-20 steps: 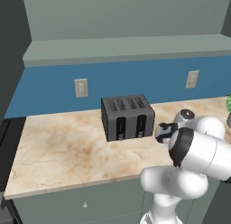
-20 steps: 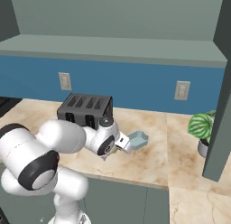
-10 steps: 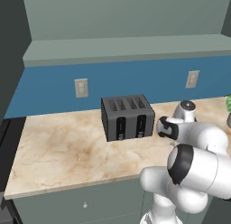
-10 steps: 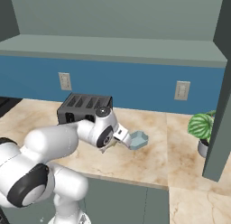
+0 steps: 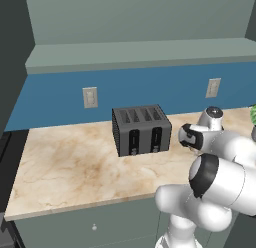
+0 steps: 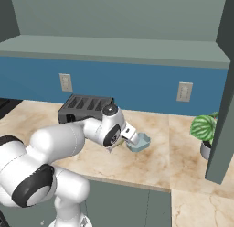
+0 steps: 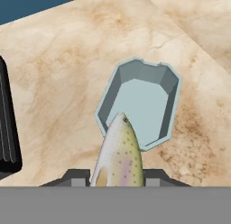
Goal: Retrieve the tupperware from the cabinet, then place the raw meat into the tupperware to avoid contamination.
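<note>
Silvery raw meat [image 7: 118,155] pinched in your claw [image 7: 116,177], nose out over the near rim of the tupperware [image 7: 140,103] on the worktop [image 7: 67,60]; bowl lies straight ahead.

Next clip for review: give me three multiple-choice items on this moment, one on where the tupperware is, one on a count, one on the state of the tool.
1. Where is the tupperware?
A. on the counter, right of the toaster
B. inside the wall cabinet
C. on top of the toaster

2. How many slots does the toaster have on top?
A. two
B. four
C. six

3. What is the tool doing?
A. open, empty
B. shut on the fish
C. shut on the tupperware

Answers: 1 A, it sits on the marble counter beside the toaster. 2 B, four slots show in the left base view. 3 B, the fish rises between the fingertips, its head over the container's rim.
</note>
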Tool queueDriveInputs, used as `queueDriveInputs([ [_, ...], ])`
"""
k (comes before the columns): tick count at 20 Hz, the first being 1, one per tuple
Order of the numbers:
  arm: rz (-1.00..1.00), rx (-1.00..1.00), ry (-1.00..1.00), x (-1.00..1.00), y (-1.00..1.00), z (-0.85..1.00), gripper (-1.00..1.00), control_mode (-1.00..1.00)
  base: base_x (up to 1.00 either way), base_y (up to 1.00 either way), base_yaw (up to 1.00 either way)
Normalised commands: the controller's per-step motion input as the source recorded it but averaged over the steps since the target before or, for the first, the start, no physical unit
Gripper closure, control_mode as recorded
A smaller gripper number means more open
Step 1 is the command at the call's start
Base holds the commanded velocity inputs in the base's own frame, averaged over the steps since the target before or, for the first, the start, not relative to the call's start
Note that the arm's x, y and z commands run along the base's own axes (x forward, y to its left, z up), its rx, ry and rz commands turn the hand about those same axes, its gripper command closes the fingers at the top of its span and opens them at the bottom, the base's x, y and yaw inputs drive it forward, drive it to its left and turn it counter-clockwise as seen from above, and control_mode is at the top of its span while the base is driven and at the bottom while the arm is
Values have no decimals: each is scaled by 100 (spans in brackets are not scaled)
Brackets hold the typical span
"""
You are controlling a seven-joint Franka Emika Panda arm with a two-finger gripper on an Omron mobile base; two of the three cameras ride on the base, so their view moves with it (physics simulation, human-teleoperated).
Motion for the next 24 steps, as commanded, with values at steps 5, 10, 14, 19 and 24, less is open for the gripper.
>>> queueDriveInputs([
  [5, 0, 2, 0, 30, -24, 22, 100, -100, 0, 0, 0],
  [10, 0, 2, 0, 34, -24, 8, 100, -100, 0, 0, 0],
  [14, 0, 0, 0, 13, -28, -2, 100, -100, 0, 0, 0],
  [19, 0, 0, 0, 1, -11, -1, 100, -100, 0, 0, 0],
  [24, 0, 0, 0, 0, 0, 0, 100, -100, 0, 0, 0],
])
